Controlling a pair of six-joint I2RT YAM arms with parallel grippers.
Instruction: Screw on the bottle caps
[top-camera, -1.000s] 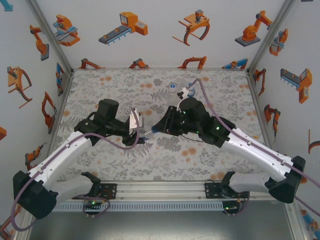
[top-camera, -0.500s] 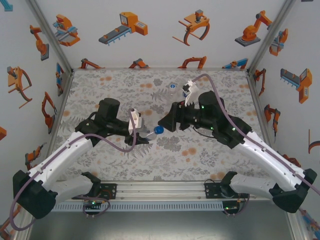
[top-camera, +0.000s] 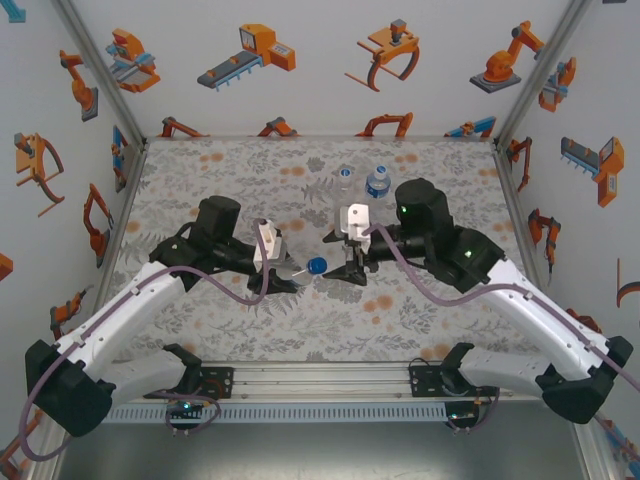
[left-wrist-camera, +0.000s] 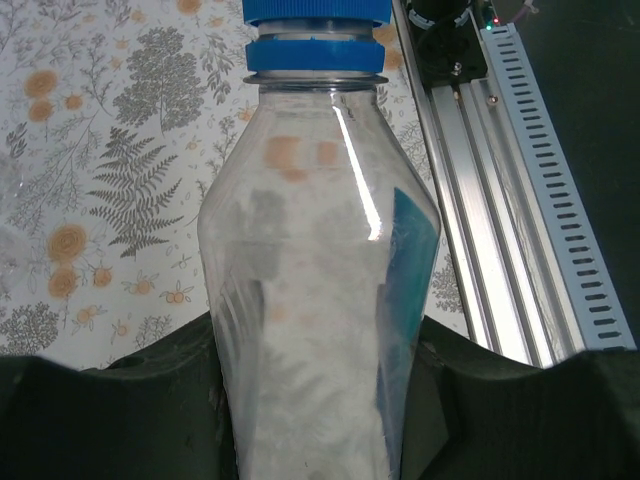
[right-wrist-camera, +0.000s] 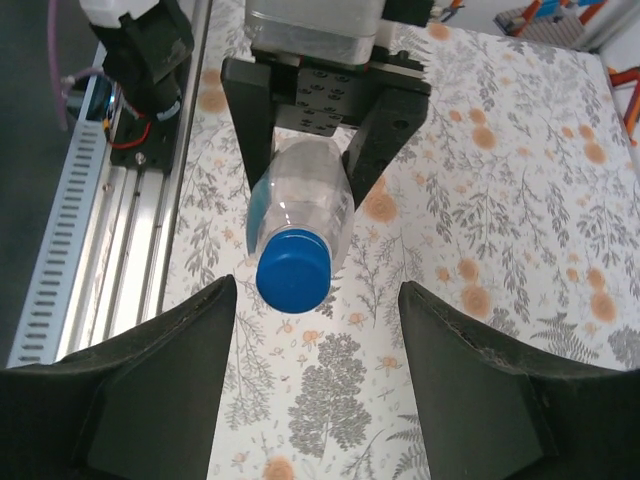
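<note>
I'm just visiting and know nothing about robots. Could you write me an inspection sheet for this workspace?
Surface: floral printed mat, lying flat.
Job's things: clear plastic bottle with blue screw cap on its neck; second clear bottle and third clear bottle upright at the far middle.
Clutter: nothing seen.
Grippers: left gripper shut on the clear plastic bottle; right gripper open, facing the cap, not touching it.
Cables: purple cables run along both arms.
Surroundings: white walls with orange robot prints; aluminium rail at the near edge.
</note>
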